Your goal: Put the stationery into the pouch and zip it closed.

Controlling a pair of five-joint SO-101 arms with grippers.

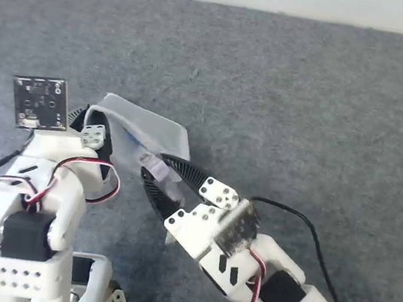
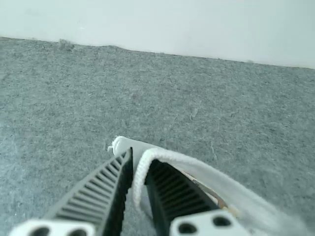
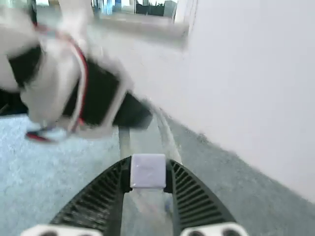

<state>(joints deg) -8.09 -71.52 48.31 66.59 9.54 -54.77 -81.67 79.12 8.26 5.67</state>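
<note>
L claw (image 2: 139, 160) clenched on pouch (image 2: 211, 179) rim; R claw (image 3: 146, 167) grasping small pale block (image 3: 147, 176). Risk: rim may slip, so block misses opening.

High camera: fixed overhead, steeply down on the grey felt tabletop (image 1: 308, 98). Left wrist camera: close over my black ribbed fingers (image 2: 98, 196), facing the far edge. Right wrist camera: close, facing my white left arm (image 3: 64, 83). Shared: translucent white pouch (image 1: 148, 126) (high, left wrist); small pale lilac block (image 3: 147, 171) (high, right wrist).

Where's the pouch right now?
High view: the pouch lies on the table left of centre, between the arms, its edge clamped in the left gripper; the right gripper pinches a pale block beside it.
</note>
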